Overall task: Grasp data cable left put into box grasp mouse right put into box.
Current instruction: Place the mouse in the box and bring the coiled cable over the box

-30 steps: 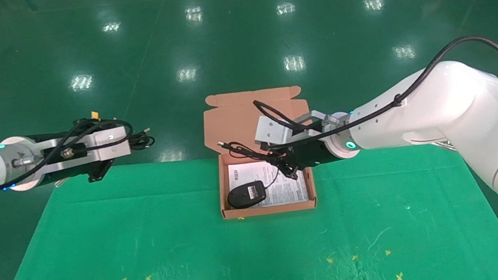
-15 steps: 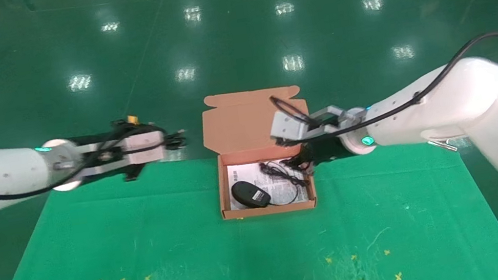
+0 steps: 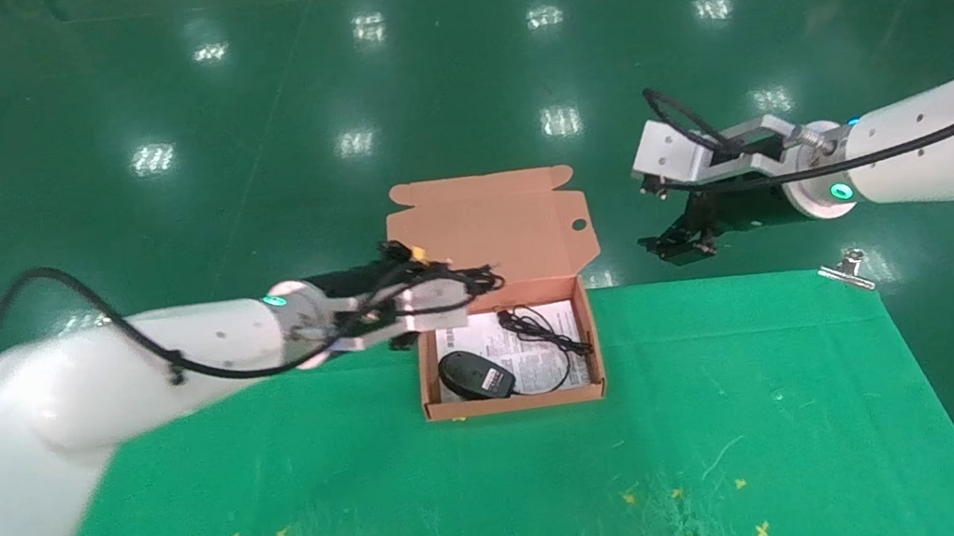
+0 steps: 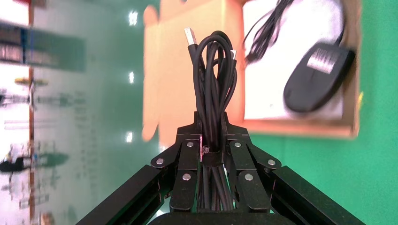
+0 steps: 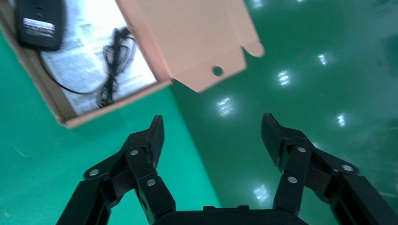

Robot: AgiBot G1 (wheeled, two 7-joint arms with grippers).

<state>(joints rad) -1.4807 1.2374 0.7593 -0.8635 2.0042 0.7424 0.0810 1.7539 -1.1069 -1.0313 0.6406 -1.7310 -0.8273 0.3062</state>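
Both arms visible: left gripper [image 4: 212,140] jaws clamp data cable [image 4: 213,75], lower loops hidden; right gripper [image 5: 212,136] jaws wide, empty.

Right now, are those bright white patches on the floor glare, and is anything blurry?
Head view: the white patches are lamp reflections on the glossy green floor. Left wrist view: the data cable in the left claw is crisp, while the mouse and box behind look soft. Right wrist view: the same glare spots show beyond the open right claw.

Factory/lab hall: glossy green epoxy floor [image 3: 427,58], green-cloth bench [image 3: 492,493], ceiling-light reflections.
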